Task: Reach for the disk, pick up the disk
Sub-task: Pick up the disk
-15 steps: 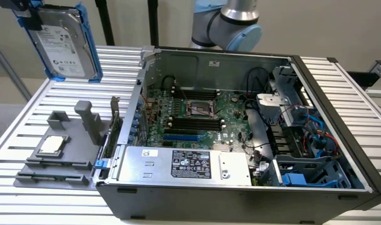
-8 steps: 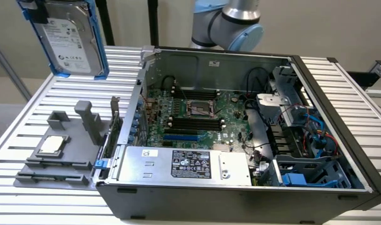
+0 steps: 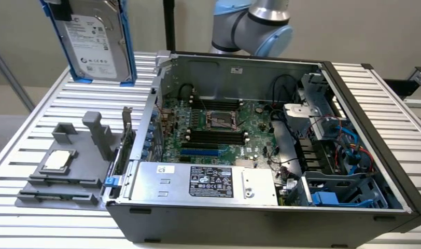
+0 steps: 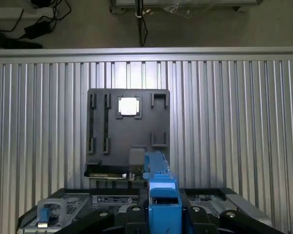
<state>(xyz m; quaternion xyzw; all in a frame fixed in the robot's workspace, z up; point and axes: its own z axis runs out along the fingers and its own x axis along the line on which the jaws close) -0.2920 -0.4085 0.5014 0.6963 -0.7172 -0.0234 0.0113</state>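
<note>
A: Disk position?
B: Disk (image 3: 96,39) hangs upright in its blue bracket (image 3: 126,41), above the worktop (image 3: 51,109), at the exterior view's left of the open computer case (image 3: 266,228).
A: Hand?
B: Hand (image 4: 163,219) clenched on the bracket's edge. Reach and pick-up both judged done; nothing left.

Disk (image 3: 94,39): upright, held in my gripper (image 4: 163,213), above the table (image 3: 51,114), to the exterior view's left of the case (image 3: 266,223).
Fixture (image 3: 93,168): on the table, just beside the case, on the exterior view's left.
Chip (image 3: 59,160): on the fixture.
Motherboard (image 3: 218,129): in the case.
</note>
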